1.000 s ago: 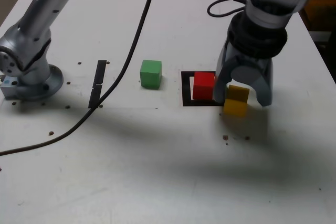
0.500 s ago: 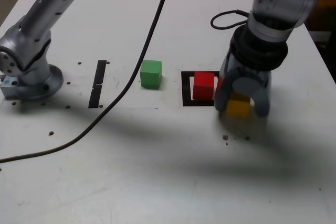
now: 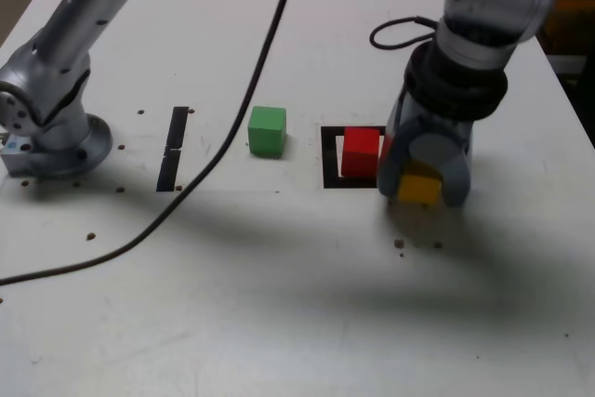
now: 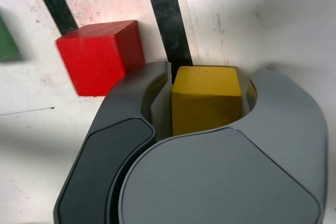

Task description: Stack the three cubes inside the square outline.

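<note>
On white tabletop (image 3: 232, 323), had yellow cube (image 4: 206, 98) clenched between gripper (image 4: 206, 95) pads, just beside square outline (image 4: 167, 14). Saw red cube (image 4: 100, 59) at outline, green cube (image 3: 268, 132) apart. Judged as grasp step; needed straight lift next, then placing atop red.

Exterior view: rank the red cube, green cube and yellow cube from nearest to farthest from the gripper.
1. Yellow cube, between the gripper's jaws.
2. Red cube, just beyond the jaws toward the exterior view's left, at the black square outline.
3. Green cube, farther toward that left.
</note>
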